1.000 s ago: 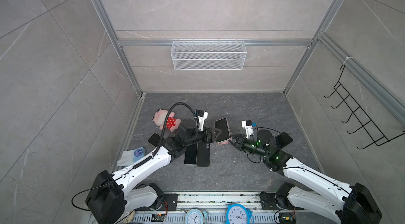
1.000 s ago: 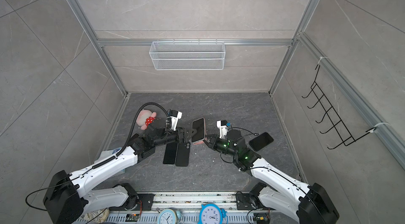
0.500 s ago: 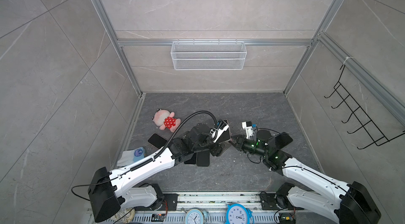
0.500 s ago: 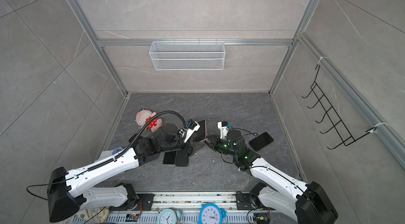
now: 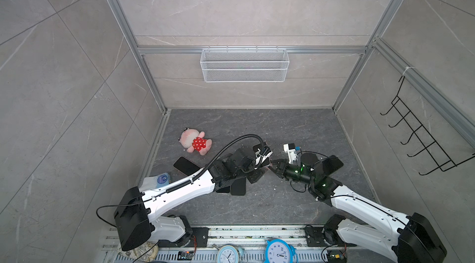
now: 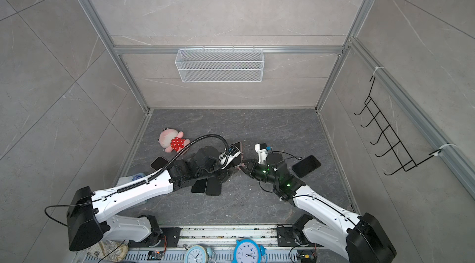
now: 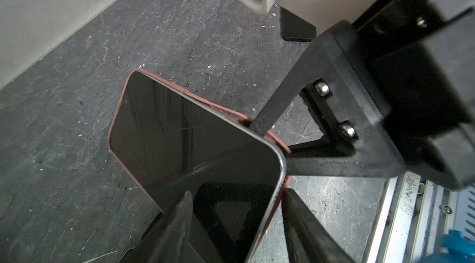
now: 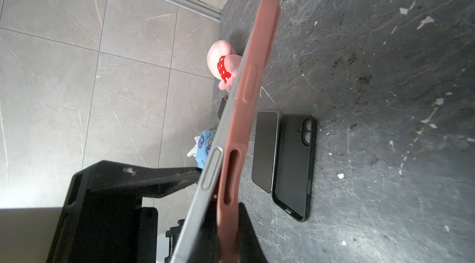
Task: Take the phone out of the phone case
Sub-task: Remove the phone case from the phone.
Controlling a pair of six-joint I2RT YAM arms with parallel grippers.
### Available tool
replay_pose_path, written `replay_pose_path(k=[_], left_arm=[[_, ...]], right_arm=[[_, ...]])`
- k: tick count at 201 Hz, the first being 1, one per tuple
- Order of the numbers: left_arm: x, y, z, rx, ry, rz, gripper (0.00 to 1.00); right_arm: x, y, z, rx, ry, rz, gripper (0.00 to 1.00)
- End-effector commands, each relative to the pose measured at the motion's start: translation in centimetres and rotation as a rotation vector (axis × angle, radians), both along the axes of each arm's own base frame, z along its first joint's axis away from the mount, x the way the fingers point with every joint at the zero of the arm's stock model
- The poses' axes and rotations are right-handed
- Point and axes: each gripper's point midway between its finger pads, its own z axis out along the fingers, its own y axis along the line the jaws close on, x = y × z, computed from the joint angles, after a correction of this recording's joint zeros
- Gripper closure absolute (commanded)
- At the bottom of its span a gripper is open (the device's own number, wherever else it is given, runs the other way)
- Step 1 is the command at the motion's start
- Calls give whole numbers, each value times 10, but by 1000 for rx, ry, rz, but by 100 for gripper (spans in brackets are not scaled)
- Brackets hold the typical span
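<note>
Left gripper (image 7: 237,194) (arm (image 5: 180,192) outstretched) at phone case (image 8: 246,94)

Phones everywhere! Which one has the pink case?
The phone held in the air at the centre, in a pink case; the others lie flat on the floor.

Dark slab (image 5: 257,125) | plush toy (image 5: 195,142) | black case (image 8: 295,166) beside bare phone (image 8: 266,148) | tissue pack (image 5: 159,180), probably

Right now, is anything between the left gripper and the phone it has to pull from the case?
Nothing visible. The fingers of the left gripper straddle the phone, one over the screen, one behind the pink case. The right gripper pinches the case edge close beside them, so room there is tight.
</note>
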Motion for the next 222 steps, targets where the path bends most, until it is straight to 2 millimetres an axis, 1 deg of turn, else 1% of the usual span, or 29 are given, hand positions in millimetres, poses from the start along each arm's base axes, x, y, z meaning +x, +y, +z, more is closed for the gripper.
replay_pose_path(k=[1, 43, 84, 133, 154, 185, 222], left_arm=[[15, 0, 18, 6, -90, 42, 47], [19, -1, 19, 3, -111, 51, 52], [21, -4, 18, 7, -118, 45, 54], [23, -9, 9, 33, -110, 41, 55], [24, -12, 6, 32, -107, 36, 63], [19, -15, 4, 28, -126, 20, 77], [9, -22, 1, 40, -179, -3, 87]], right_arm=[[-2, 4, 23, 73, -68, 23, 100], [-4, 4, 18, 75, -58, 30, 100], [-7, 3, 14, 69, -51, 34, 100], [-9, 2, 13, 74, -48, 35, 100], [-9, 2, 13, 77, -45, 33, 100], [-10, 1, 10, 77, -34, 33, 100], [-11, 0, 7, 71, -17, 27, 100]])
